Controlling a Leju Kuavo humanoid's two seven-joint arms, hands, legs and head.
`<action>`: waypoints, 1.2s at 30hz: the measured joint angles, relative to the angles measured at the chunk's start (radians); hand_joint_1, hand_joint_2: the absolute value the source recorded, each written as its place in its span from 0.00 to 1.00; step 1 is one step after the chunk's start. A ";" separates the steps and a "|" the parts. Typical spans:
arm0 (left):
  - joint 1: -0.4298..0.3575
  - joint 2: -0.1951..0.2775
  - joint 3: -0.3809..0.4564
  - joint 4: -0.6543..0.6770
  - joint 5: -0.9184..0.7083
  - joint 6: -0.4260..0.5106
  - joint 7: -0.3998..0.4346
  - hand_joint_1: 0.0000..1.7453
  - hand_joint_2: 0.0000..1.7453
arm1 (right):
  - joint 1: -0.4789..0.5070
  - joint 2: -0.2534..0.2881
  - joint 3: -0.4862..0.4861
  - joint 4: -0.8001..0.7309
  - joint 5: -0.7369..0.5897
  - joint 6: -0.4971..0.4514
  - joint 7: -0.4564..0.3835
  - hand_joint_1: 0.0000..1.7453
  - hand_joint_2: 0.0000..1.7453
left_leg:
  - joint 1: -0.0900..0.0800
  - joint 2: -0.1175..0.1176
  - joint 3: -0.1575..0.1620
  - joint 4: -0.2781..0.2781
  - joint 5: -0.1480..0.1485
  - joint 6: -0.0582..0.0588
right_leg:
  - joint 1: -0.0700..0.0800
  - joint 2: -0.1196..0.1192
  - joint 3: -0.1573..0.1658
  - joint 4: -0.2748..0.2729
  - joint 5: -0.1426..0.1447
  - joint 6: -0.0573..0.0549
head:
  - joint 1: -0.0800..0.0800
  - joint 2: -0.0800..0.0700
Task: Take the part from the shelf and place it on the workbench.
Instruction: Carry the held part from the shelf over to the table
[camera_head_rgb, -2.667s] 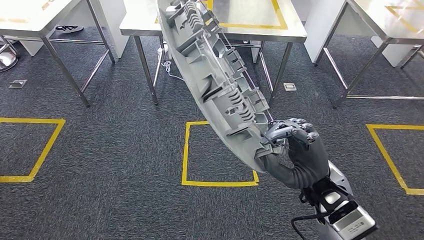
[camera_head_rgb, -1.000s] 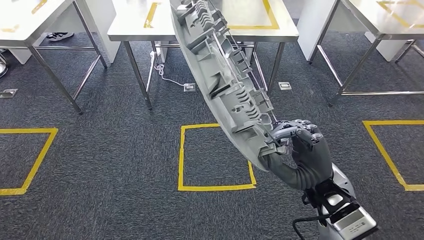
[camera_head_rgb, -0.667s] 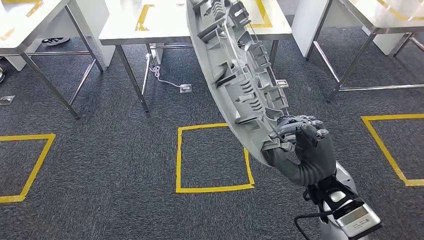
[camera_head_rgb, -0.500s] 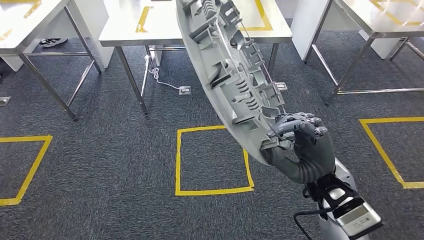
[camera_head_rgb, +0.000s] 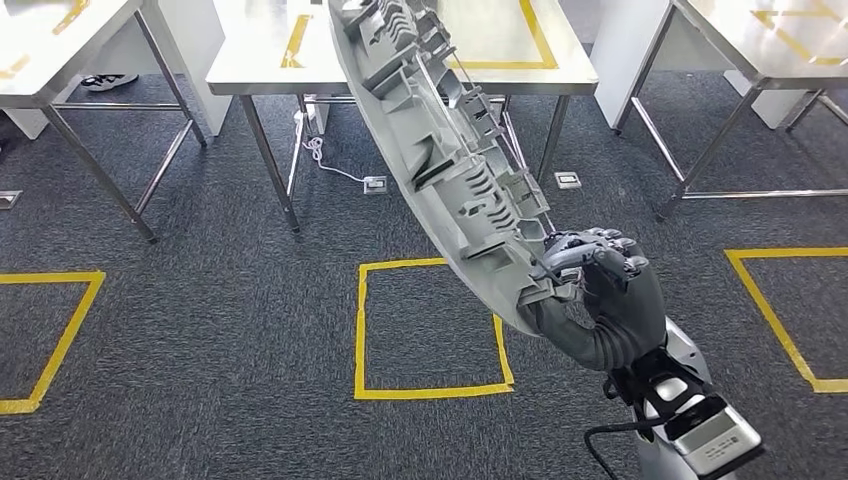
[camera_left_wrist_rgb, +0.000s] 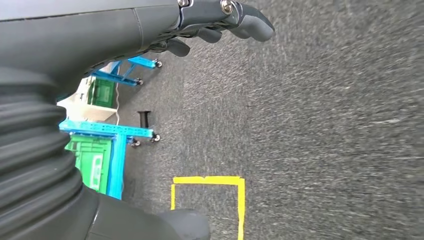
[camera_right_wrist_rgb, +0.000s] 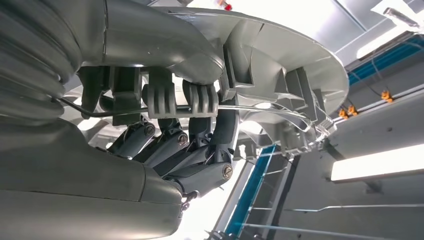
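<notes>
Part (camera_head_rgb: 440, 150), long grey ribbed moulded plastic, is slanting toward 11 o'clock above the carpet; right hand (camera_head_rgb: 600, 300) is gripping its lower end; left hand (camera_left_wrist_rgb: 220, 20) is hanging empty, fingers loosely apart.

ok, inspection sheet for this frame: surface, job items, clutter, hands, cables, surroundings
Surface: steel workbench ahead with yellow tape outline on top; nothing seen resting on the visible part.
Job's things: long grey ribbed part held off the floor, slanting up toward the workbench.
Clutter: shoe under the left table.
Hands: right hand grips the part's lower end; left hand holds nothing, fingers apart, above carpet.
Cables: white cable runs to a floor socket; black cable at the right wrist.
Surroundings: grey carpet, yellow floor square, blue racks.
</notes>
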 joint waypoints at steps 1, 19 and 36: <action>0.000 -0.001 0.000 0.000 0.000 0.001 0.000 0.00 1.00 | -0.001 0.000 0.000 0.000 0.000 0.001 0.000 1.00 1.00 | 0.000 0.000 0.001 -0.002 -0.002 -0.006 | 0.004 0.000 0.002 -0.006 -0.007 -0.004 | 0.000 0.000; -0.004 0.000 0.008 0.000 0.013 0.004 0.002 0.00 1.00 | -0.051 0.002 0.001 0.014 0.003 0.031 0.002 1.00 1.00 | 0.002 0.000 -0.060 0.002 0.060 0.002 | -0.009 0.007 0.084 -0.014 -0.079 0.012 | -0.006 0.000; -0.008 -0.008 0.016 -0.001 0.013 -0.004 0.022 0.00 1.00 | -0.061 0.006 0.002 0.024 0.021 0.033 0.002 1.00 1.00 | -0.003 0.000 -0.017 0.053 -0.031 -0.026 | -0.005 0.002 0.037 -0.039 -0.004 -0.027 | -0.007 0.000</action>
